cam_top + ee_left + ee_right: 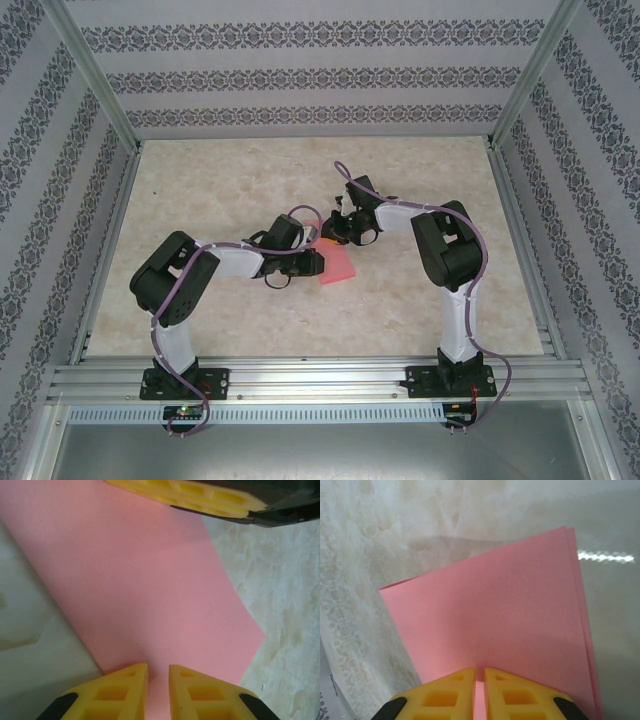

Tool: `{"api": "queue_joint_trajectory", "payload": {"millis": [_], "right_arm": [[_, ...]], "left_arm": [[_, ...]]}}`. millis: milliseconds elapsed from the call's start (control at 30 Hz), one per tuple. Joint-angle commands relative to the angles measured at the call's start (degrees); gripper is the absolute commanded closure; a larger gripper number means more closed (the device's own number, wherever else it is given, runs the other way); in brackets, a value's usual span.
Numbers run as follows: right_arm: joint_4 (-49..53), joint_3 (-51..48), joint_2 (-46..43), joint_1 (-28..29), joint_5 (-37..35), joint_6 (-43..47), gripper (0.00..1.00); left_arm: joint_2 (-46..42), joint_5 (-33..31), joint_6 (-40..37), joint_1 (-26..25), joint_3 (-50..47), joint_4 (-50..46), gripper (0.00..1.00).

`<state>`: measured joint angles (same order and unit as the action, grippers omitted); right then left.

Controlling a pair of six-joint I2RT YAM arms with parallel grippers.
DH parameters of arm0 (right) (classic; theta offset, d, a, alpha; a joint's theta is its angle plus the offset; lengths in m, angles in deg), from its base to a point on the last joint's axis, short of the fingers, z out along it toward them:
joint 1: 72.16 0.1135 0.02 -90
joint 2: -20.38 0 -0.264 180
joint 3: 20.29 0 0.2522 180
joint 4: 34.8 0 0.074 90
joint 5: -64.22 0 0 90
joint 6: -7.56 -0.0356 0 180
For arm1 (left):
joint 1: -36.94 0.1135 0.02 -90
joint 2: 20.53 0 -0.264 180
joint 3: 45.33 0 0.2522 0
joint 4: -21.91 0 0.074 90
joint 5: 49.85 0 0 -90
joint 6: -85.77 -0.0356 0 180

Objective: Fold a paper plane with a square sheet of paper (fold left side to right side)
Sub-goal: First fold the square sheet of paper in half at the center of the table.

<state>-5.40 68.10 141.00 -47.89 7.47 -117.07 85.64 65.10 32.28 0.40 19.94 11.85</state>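
Jaws of the left gripper (158,672) drawn nearly together, resting on top of the square sheet of paper (150,590), with the pink surface running on beneath the two yellow fingers (125,690). Same at the right gripper (480,672): jaws closed to a narrow slit on top of the sheet, paper lying under them.

Seen from the right wrist: sheet fanning out away from the fingers, doubled edges along its right side and at the far right corner (two layers, so folded over on itself), far left corner also showing a second layer, pale tabletop (395,540) beyond.

Seen from the left wrist: sheet spreading wide and smooth ahead, one corner pointing right over the marbled beige surface, a yellow finger of the right gripper lying across the sheet's far edge at the top.

Seen from above: sheet a small pink patch near the middle of the tabletop, left gripper at its left edge, right gripper at its far edge, left arm (235,262) and right arm (445,245) both bent inward to meet there (wrists close together).

Flat on the tabletop or lifted slightly off it: cannot tell.
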Motion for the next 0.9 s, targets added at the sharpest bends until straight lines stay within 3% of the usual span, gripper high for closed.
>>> {"api": "queue_joint_trajectory", "payload": {"millis": [0, 533, 867], "right_arm": [[2.54, -1.42, 2.07, -0.28, -5.13, 0.13, 0.86], [2.81, -1.24, 2.08, -0.28, -5.42, 0.26, 0.85], [0.37, -1.27, 0.77, -0.19, -3.25, -0.05, 0.84]], "left_arm": [[-0.16, 0.54, -1.41, -2.52, -1.31, -2.13, 0.8], [-2.93, -2.79, 0.32, -9.75, -3.75, -3.89, 0.8], [-10.42, -2.63, 2.37, -8.79, -4.39, -4.53, 0.78]]}}
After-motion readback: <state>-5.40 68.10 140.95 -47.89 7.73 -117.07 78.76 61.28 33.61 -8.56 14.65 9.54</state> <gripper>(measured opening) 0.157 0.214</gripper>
